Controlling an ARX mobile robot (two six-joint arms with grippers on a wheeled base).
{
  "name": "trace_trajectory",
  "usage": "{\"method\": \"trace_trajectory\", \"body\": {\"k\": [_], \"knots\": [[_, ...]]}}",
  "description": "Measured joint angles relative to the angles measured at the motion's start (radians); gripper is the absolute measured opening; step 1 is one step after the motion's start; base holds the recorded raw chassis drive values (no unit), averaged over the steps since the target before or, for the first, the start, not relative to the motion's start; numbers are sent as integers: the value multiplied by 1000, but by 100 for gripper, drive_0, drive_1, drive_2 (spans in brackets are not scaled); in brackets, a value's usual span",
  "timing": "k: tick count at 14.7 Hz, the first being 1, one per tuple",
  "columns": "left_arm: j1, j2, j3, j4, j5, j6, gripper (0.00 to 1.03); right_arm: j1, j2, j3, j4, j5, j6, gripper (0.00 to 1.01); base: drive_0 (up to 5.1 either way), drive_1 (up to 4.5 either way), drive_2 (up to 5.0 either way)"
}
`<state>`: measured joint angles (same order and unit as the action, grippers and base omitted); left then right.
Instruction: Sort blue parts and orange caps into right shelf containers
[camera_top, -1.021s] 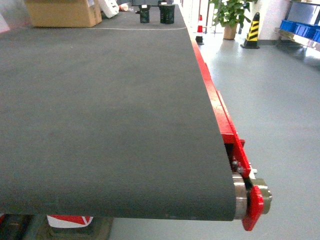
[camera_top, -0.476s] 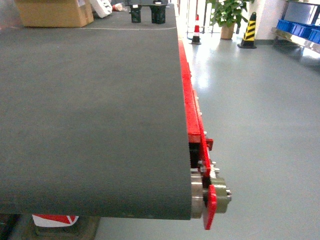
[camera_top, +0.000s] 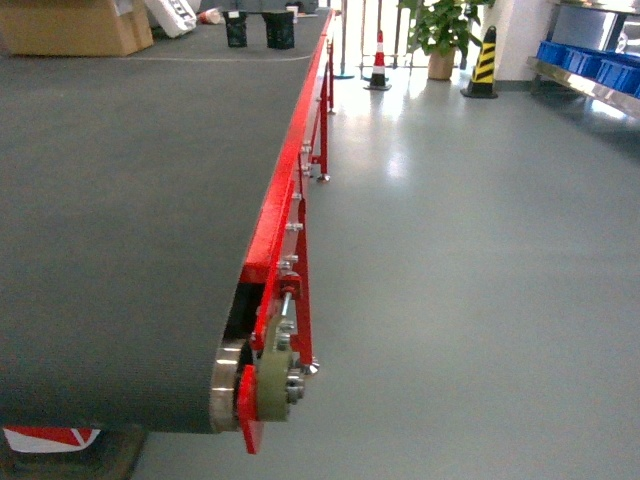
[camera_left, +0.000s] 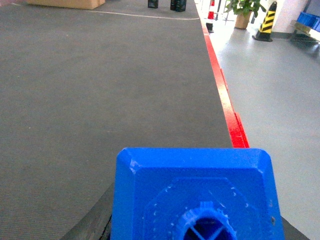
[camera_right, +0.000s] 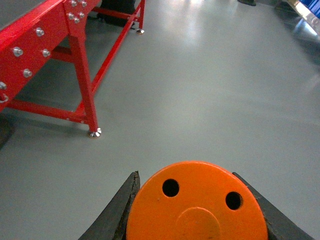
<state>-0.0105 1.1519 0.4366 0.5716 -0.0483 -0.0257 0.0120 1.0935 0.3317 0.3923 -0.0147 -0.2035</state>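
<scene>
A blue part (camera_left: 195, 185) fills the bottom of the left wrist view, stud end toward the camera, above the dark conveyor belt (camera_left: 100, 90). My left gripper (camera_left: 197, 222) is shut on it; dark fingers show at its left and right. In the right wrist view an orange cap (camera_right: 197, 207) with two dark holes sits between dark fingers (camera_right: 117, 212), my right gripper (camera_right: 197, 225) shut on it above the grey floor. Blue shelf containers (camera_top: 600, 65) stand far off at the upper right. Neither gripper appears in the head view.
The conveyor's red frame (camera_top: 285, 190) and end roller (camera_top: 255, 385) run down the head view's middle, with its red legs (camera_right: 82, 85) near my right gripper. Far back are a cardboard box (camera_top: 70, 25), traffic cones (camera_top: 378, 60) and a potted plant (camera_top: 440, 30).
The head view has swung to the right: the belt has slid toward the left of the picture, and more grey floor and the blue crates now show.
</scene>
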Motion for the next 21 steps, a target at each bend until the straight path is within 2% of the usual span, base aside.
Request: {"method": "trace_trajectory", "body": {"k": [21], "knots": [[-1,1,0,-3,3,0,44,0,0,0,4,3,0,44,508,-232,-232]]}}
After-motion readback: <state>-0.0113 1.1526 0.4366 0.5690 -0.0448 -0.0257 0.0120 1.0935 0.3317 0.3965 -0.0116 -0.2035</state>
